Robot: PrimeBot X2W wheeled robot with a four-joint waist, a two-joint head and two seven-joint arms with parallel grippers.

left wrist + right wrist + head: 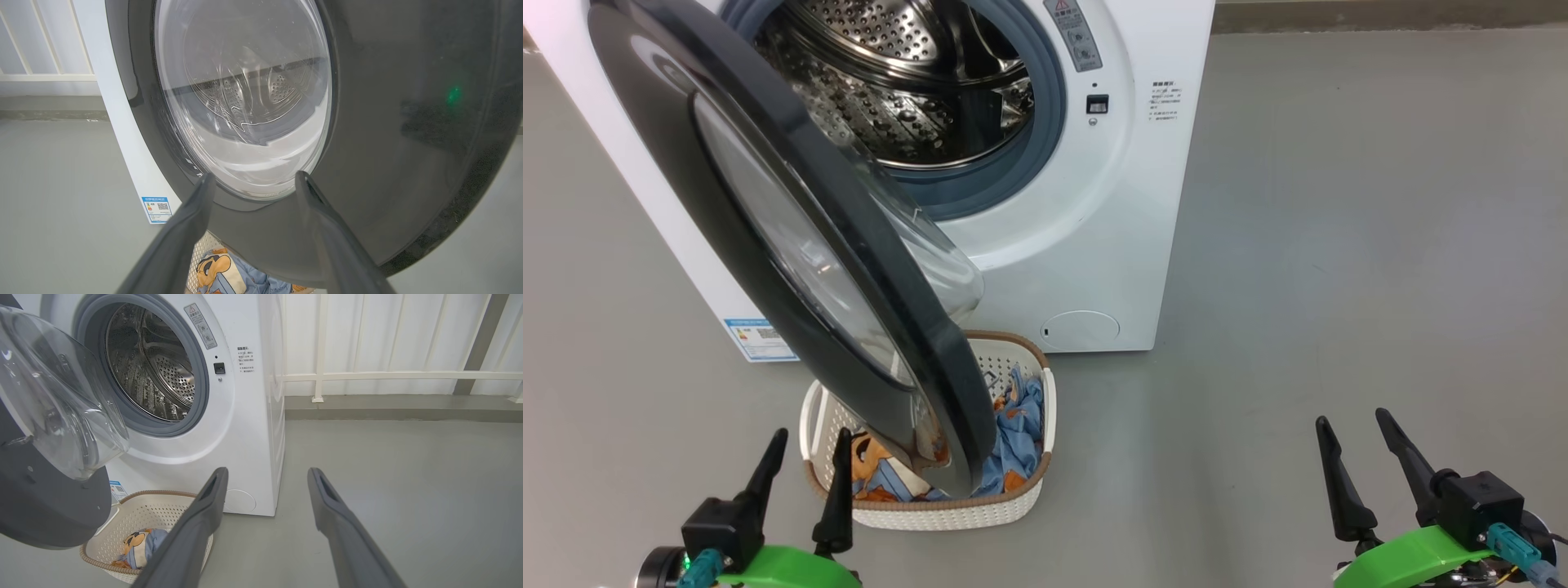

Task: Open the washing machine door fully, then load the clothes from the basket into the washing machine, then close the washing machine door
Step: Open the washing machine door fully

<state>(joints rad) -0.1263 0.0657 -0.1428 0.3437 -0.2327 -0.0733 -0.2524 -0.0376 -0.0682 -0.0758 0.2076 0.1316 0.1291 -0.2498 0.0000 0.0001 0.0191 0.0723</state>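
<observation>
Your left gripper sits nearest, its two long dark fingers spread wide and holding nothing, tips just short of the small cream-white perforated plastic basket with a brown woven-look rim. Your right gripper is well apart over the grey floor, fingers equally wide and empty. The light blue bear-print clothes lie in the basket. The large round black-rimmed washing machine door stands swung partly out above the basket. Behind it is the big white boxy washing machine, its steel perforated drum exposed
</observation>
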